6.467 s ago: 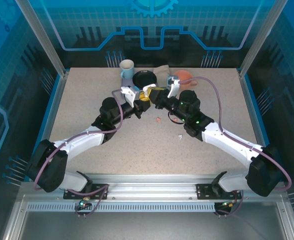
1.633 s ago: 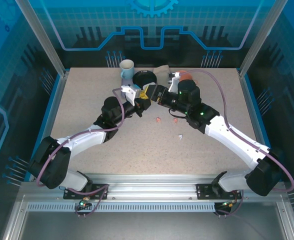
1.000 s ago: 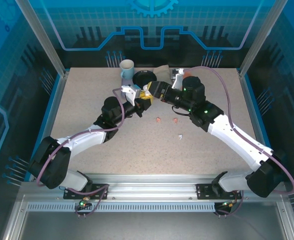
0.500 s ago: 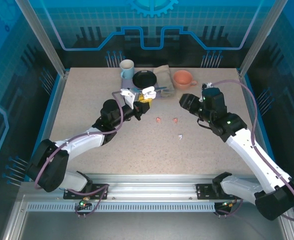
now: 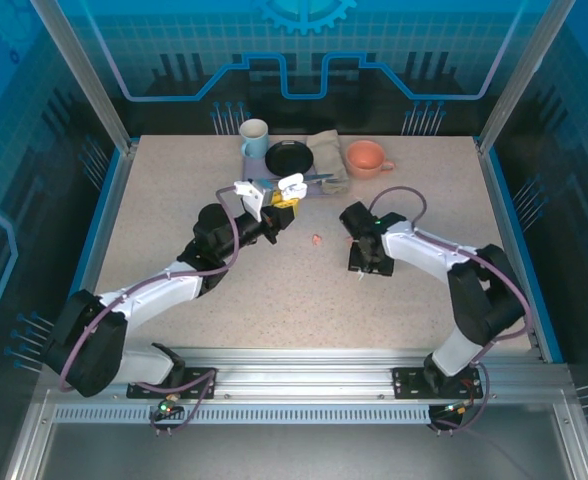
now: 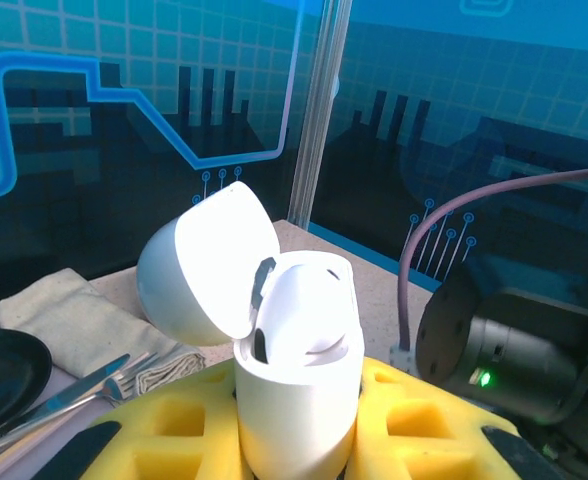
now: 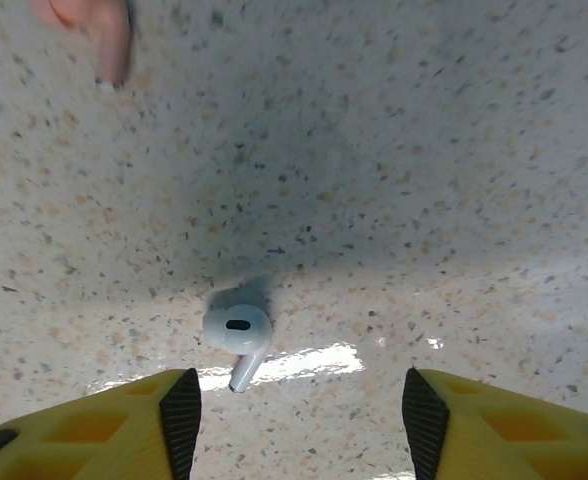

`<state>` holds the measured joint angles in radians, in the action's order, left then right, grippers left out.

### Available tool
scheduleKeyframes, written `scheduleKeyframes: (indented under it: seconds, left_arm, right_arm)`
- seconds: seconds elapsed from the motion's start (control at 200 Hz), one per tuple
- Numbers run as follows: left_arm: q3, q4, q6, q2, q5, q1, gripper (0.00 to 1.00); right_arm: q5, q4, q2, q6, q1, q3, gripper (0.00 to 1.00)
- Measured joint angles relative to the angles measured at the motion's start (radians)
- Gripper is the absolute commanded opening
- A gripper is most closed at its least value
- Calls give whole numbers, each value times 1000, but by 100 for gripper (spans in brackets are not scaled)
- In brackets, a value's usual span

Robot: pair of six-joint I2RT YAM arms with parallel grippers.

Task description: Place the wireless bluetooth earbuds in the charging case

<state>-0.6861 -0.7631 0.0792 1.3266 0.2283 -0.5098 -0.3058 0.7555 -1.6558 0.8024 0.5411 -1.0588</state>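
The white charging case [image 6: 299, 385] stands upright with its lid [image 6: 206, 265] flipped open, and my left gripper [image 6: 299, 425] is shut on its body with yellow fingers [image 6: 164, 430]. From above, the case [image 5: 291, 186] is held over the table's middle back. A white rounded shape fills its opening; I cannot tell if it is an earbud. My right gripper [image 7: 302, 425] points straight down, open, over a white earbud [image 7: 238, 334] lying on the table nearer its left finger [image 7: 124, 420]. One pink earbud [image 7: 94, 30] lies further off, another pink earbud [image 5: 317, 239] left of the right gripper [image 5: 367, 262].
Along the back edge stand a blue mug [image 5: 254, 135], a black plate [image 5: 289, 158], a folded cloth [image 5: 329, 150] and an orange mug [image 5: 366, 157]. A fork [image 6: 94, 375] lies by the cloth [image 6: 69, 320]. The speckled table [image 5: 194, 300] spreads around both arms.
My right gripper has pulled away from the case, swung out to the right, then folded back and come down over the white earbud. The left gripper still holds the open case, shifted slightly.
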Motion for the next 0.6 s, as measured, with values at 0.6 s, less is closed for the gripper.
scheduleKeyframes:
  seconds: [0.6]
  left_arm:
    - [21,2,-7,-6,-7,0,0]
  right_arm:
    - [-19,-31,-127,0,35,-47,52]
